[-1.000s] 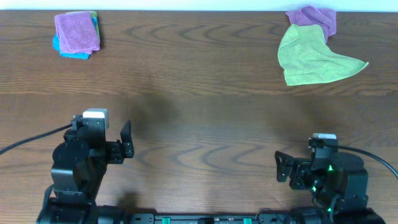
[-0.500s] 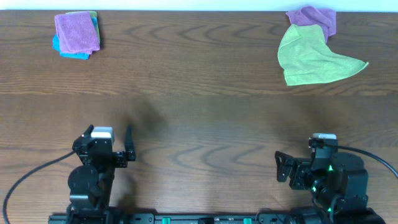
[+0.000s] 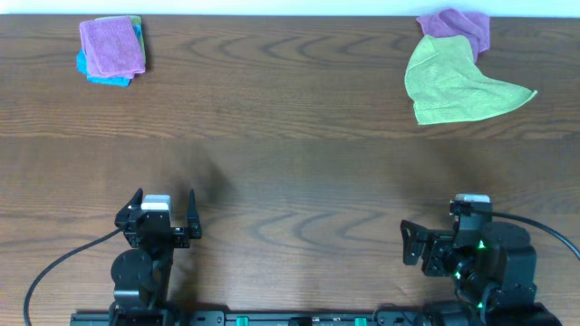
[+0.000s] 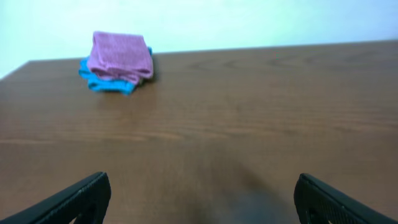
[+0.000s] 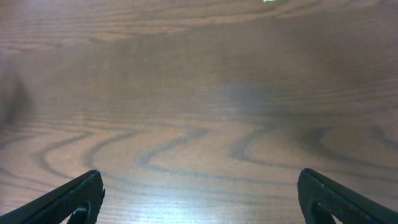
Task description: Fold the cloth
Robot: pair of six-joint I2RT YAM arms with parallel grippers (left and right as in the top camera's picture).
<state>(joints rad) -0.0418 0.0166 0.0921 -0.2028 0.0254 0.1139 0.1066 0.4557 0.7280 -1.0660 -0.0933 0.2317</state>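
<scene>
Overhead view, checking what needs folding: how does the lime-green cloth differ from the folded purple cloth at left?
The lime-green cloth lies spread and rumpled; the folded purple cloth is a compact square. The former overlaps a crumpled purple cloth; the latter tops a blue cloth. Both sit near the far edge.

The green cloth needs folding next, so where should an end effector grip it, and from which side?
On the green cloth, probably the pointed right corner: it juts out flat, clear of the purple cloth. Come down from above on its right side.
</scene>
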